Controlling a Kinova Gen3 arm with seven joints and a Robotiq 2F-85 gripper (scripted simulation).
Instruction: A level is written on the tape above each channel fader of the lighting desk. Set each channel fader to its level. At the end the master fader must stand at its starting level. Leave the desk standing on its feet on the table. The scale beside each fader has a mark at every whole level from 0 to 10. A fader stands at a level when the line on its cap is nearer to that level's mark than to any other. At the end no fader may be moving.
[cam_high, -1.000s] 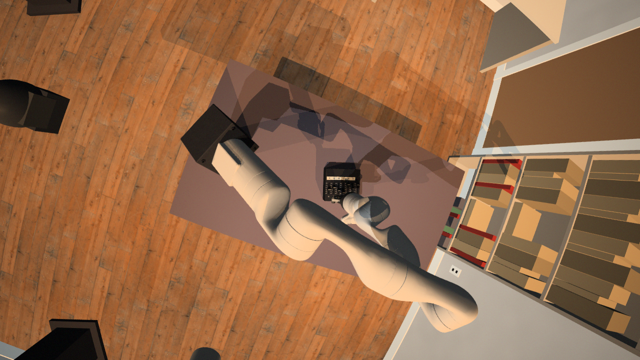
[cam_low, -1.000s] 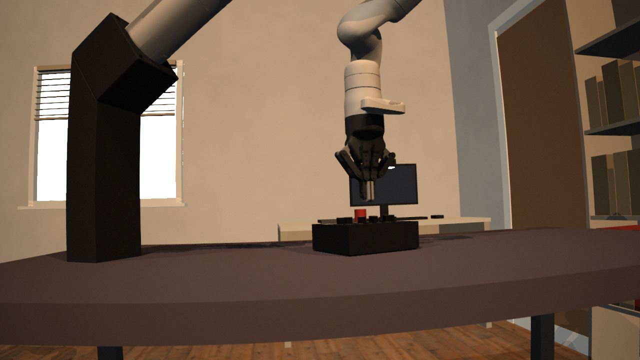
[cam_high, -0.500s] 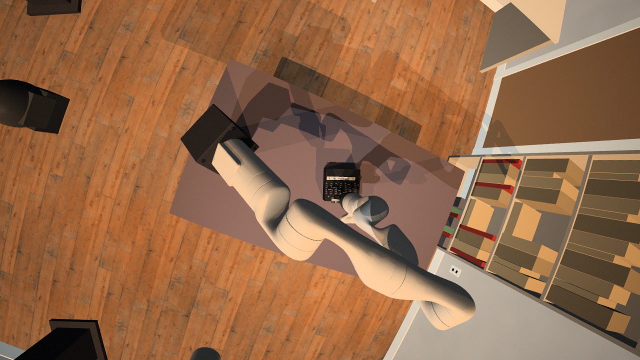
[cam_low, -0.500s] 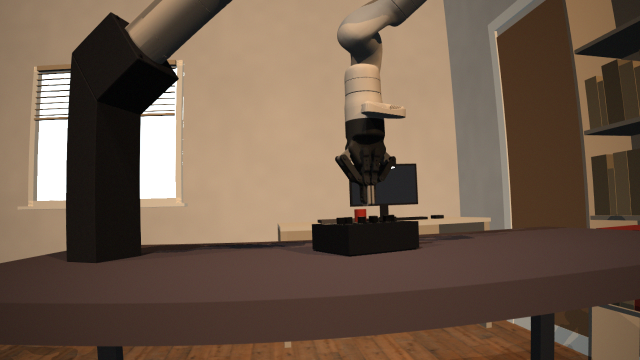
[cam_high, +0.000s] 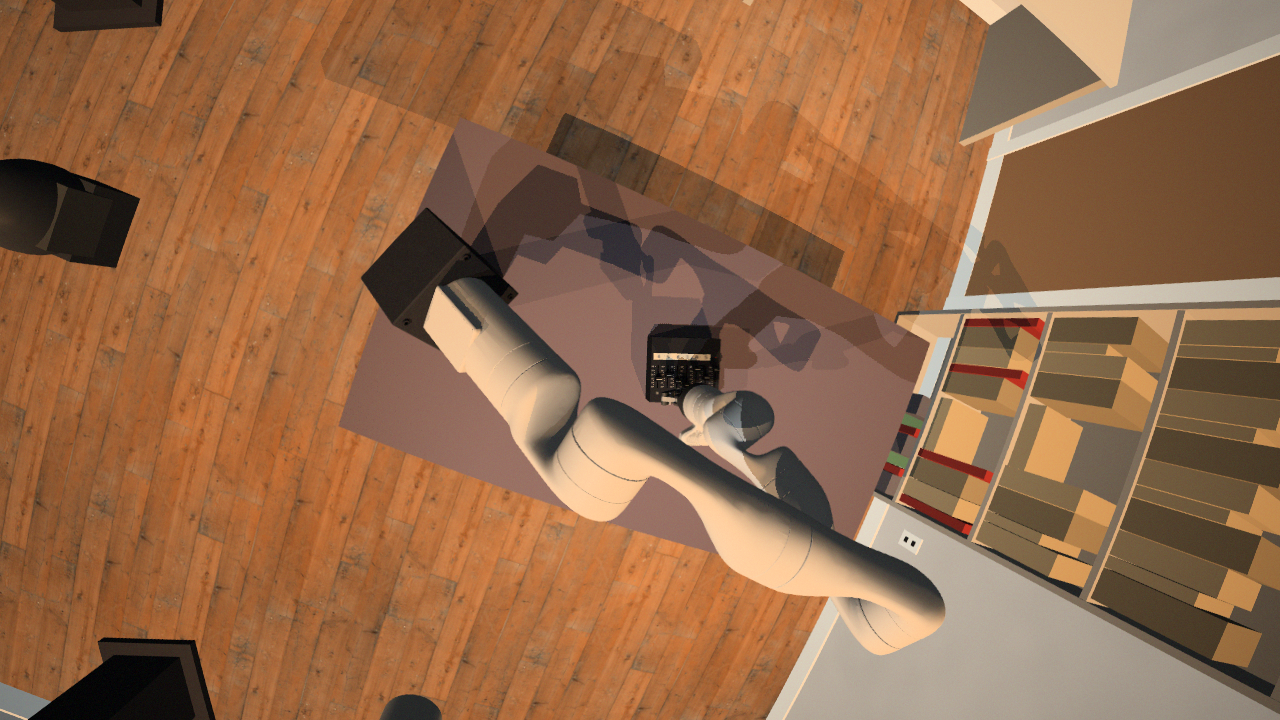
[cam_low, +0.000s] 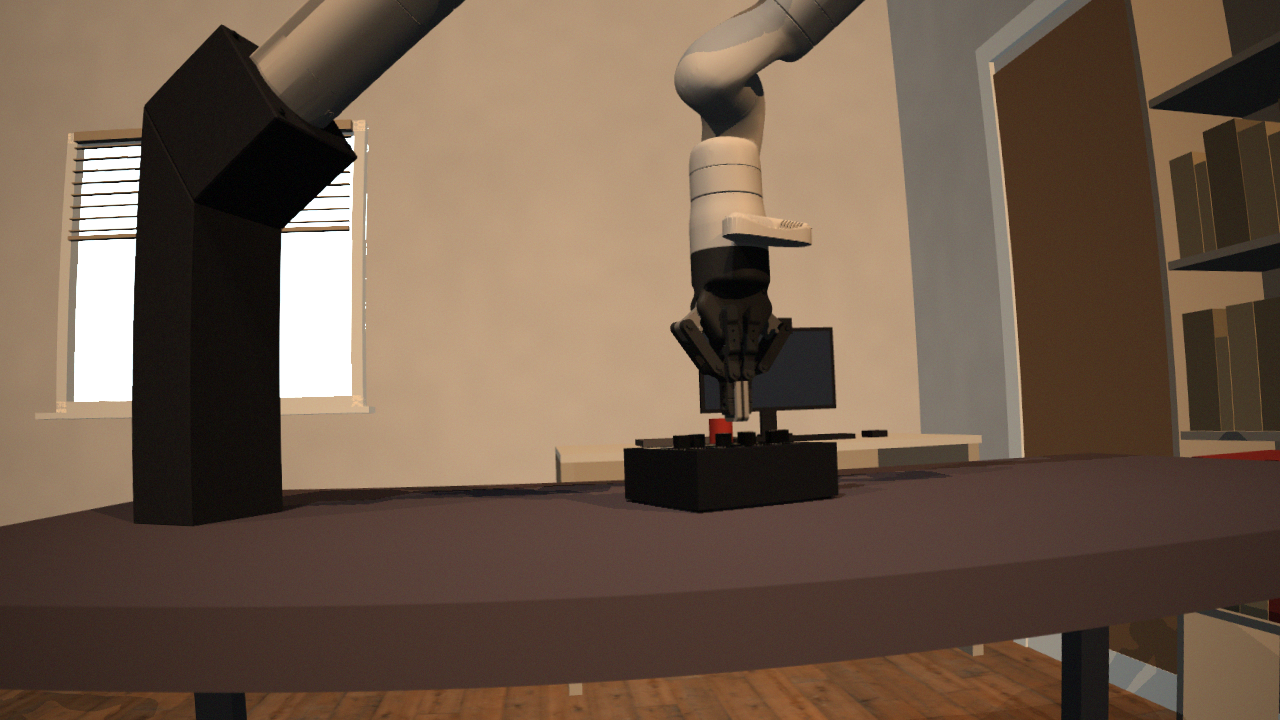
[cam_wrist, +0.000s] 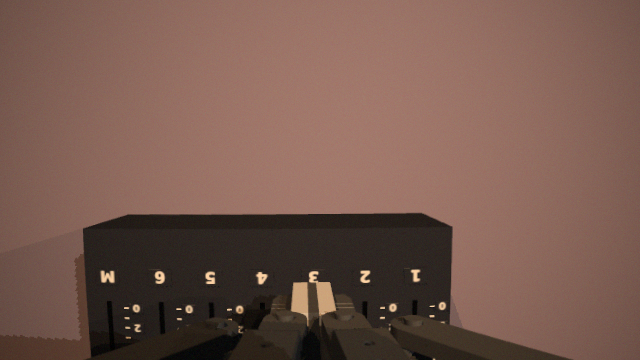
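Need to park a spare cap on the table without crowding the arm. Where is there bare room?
Bare table shows right of the lighting desk, and in the corner below the arm's black pedestal. The desk's near edge, under the shut gripper, is crowded.

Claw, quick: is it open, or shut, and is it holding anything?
Claw: shut tight, holding nothing, its fingertips pressed together just above the lighting desk.
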